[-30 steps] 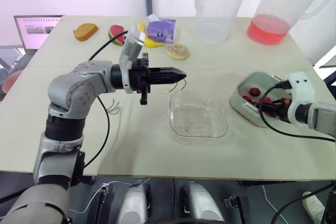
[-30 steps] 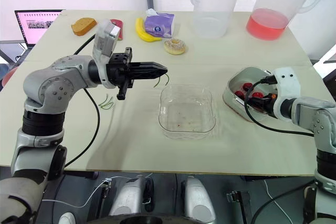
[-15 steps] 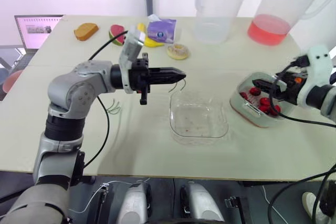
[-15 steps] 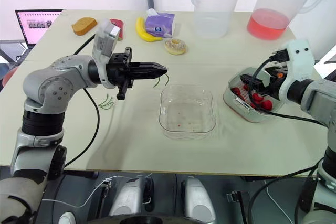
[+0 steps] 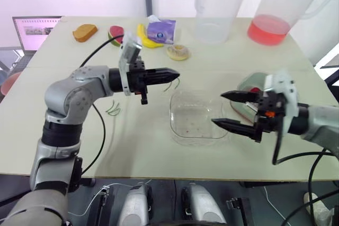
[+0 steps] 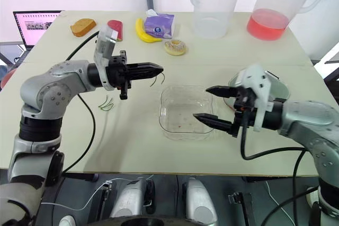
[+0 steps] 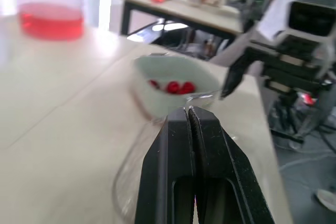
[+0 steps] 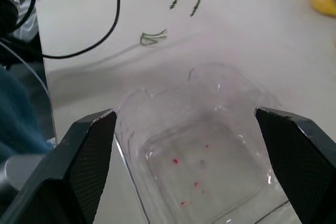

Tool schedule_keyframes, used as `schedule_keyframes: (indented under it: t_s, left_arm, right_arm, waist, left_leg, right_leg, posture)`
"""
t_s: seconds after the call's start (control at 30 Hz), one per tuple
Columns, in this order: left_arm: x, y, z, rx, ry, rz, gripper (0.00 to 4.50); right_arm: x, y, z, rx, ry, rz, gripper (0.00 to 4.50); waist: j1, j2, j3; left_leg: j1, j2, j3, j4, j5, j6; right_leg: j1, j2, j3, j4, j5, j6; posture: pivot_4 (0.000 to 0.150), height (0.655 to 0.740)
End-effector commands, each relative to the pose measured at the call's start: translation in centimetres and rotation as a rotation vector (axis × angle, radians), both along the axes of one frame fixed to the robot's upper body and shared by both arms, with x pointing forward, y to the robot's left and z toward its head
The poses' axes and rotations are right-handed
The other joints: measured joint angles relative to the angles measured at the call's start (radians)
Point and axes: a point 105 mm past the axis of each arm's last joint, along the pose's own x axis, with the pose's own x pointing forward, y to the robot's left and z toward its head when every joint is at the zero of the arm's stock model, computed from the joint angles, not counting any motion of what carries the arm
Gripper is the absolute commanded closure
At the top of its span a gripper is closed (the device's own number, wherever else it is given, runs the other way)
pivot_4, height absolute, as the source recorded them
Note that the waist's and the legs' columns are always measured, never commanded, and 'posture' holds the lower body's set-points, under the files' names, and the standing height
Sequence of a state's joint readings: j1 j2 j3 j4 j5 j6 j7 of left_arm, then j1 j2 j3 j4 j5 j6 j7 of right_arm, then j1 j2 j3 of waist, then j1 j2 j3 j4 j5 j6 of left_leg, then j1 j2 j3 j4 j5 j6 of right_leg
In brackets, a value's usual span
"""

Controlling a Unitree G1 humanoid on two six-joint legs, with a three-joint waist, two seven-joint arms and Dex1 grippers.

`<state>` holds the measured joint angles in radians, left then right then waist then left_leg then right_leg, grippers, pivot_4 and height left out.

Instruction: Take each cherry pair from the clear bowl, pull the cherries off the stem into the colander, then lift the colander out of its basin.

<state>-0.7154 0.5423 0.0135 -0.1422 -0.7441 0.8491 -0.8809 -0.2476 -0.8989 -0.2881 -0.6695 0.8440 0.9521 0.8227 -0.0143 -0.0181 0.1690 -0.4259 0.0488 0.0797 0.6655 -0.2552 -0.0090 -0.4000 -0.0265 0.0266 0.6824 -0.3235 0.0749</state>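
Left gripper: fingers pressed flat together, pinching a bare green stem that hangs from the tips. It is held in the air over the table, just off the bowl's far left corner.

Right gripper: spread wide and holding nothing, with one finger above the other. It hangs over the right rim of the bowl and points toward the left arm. From its wrist view the two fingers frame the bowl beneath.

Bowl: clear, near table centre. No cherries in it, only a few red specks on the bottom.

Colander: sits to the right of the bowl, partly behind the right gripper. There are red cherries inside. I cannot tell it apart from its basin.

Loose stems: lying on the table below the left forearm, well apart from the bowl.

A pitcher of red liquid stands at the far right.
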Motion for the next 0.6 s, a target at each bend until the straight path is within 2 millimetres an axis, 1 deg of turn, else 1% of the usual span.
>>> schedule_keyframes:
  t_s: [0.03, 0.17, 0.23, 0.3, 0.37, 0.43, 0.6]
  left_arm:
    - [1.0, 3.6, 0.4, 0.007, -0.026, 0.221, 4.50]
    - [1.7, 8.9, -2.3, 0.009, 0.089, 0.460, 4.50]
    - [1.9, 10.9, -3.9, 0.013, 0.157, 0.546, 4.50]
    - [2.3, 12.6, -5.0, -0.008, 0.212, 0.628, 4.50]
    - [2.4, 13.5, -5.6, -0.054, 0.262, 0.664, 4.50]
    - [2.5, 13.9, -6.2, -0.079, 0.295, 0.679, 4.50]
    - [2.6, 14.5, -8.8, -0.053, 0.365, 0.715, 4.50]
  right_arm:
    - [0.2, -0.2, 0.3, -0.059, -0.046, -0.003, 0.05]
    - [0.2, -0.1, 0.2, -0.077, -0.041, 0.009, 0.05]
    - [0.3, 0.0, 0.1, -0.084, -0.040, 0.014, 0.05]
    - [0.6, 0.0, 0.1, -0.086, -0.031, -0.001, 0.05]
    - [0.5, 0.1, 0.1, -0.094, -0.023, 0.011, 0.05]
    - [0.6, 0.3, 0.1, -0.093, -0.017, 0.017, 0.05]
    - [0.6, 0.6, 0.1, -0.097, -0.009, 0.028, 0.05]
  waist:
    - [-0.001, 0.000, 0.000]
    - [-0.003, 0.000, 0.000]
    - [-0.001, 0.000, 0.000]
    - [0.003, -0.001, 0.000]
    - [0.007, -0.002, 0.000]
    - [0.006, -0.002, 0.000]
    - [0.001, -0.002, 0.000]
  left_leg:
    - [0.000, 0.000, 0.000, 0.000, 0.000, 0.000]
    - [0.001, 0.001, 0.000, 0.000, 0.000, 0.000]
    - [0.001, 0.001, 0.000, 0.000, 0.000, 0.000]
    - [0.001, 0.001, 0.000, 0.000, 0.000, 0.000]
    - [0.000, 0.000, 0.000, 0.001, 0.000, 0.000]
    - [0.000, 0.000, -0.001, 0.001, 0.000, 0.000]
    - [0.000, 0.000, 0.000, 0.000, 0.000, 0.000]
  right_leg:
    - [0.000, 0.000, 0.000, 0.000, 0.000, 0.000]
    - [0.000, 0.000, 0.000, 0.000, 0.000, 0.000]
    - [0.000, -0.001, 0.000, 0.000, 0.000, 0.000]
    - [0.000, -0.001, -0.001, 0.000, 0.000, 0.000]
    - [0.001, -0.002, -0.002, 0.000, 0.000, 0.000]
    - [0.001, -0.003, -0.002, 0.000, 0.000, 0.000]
    - [0.001, -0.003, -0.002, 0.000, 0.000, 0.000]
  posture:
    - [0.150, 0.7400]
    - [0.150, 0.7400]
    - [0.150, 0.7400]
    - [0.150, 0.7400]
    - [0.150, 0.7400]
    - [0.150, 0.7400]
    - [0.150, 0.7400]
